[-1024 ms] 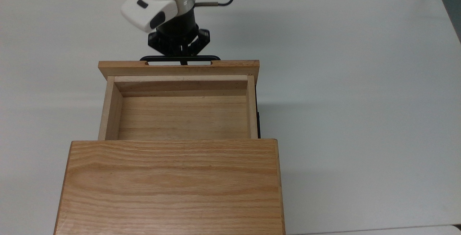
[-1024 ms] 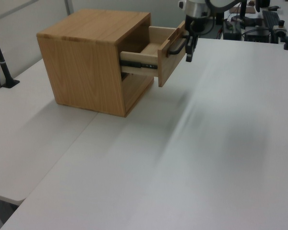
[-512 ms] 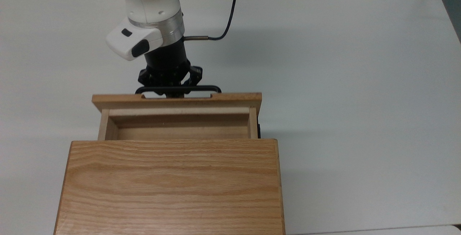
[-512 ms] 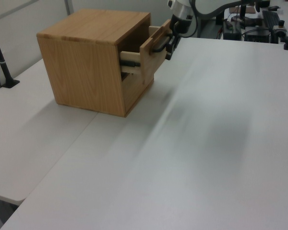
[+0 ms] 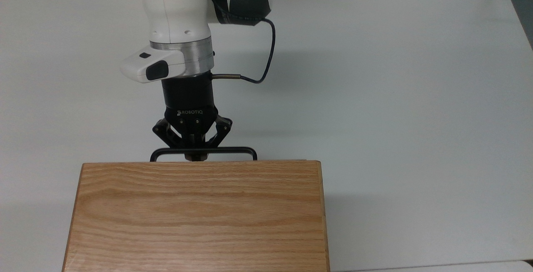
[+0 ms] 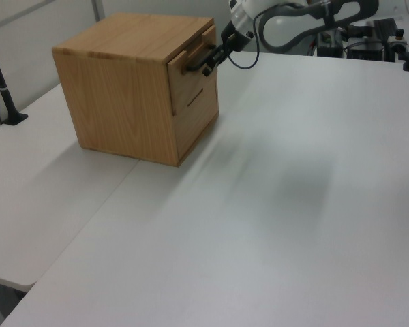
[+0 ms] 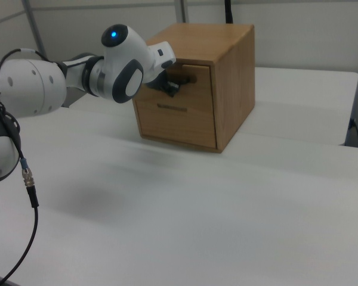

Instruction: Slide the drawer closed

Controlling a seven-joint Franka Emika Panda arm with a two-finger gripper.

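The drawer [image 6: 189, 83] sits pushed into the wooden cabinet [image 5: 200, 213], its front flush with the cabinet face in the left view and in the right view [image 7: 194, 83]. From the top view, its black bar handle [image 5: 237, 150] pokes out past the cabinet's top edge. My gripper [image 5: 195, 154] is at the middle of that handle, fingers shut together, their tips reaching across the bar toward the drawer front. In the left view the gripper [image 6: 209, 61] meets the handle [image 6: 193, 63] from the left view's right.
A second drawer front with a thin slot [image 7: 172, 108] lies below the first. The cabinet stands on a white table [image 5: 395, 97] with wide bare surface around it. A black cable [image 5: 266, 55] loops off the wrist. A black post [image 6: 1, 88] stands at the left view's left.
The arm has advanced toward the cabinet and the drawer has slid all the way in; its open tray, visible before, is now hidden under the cabinet top.
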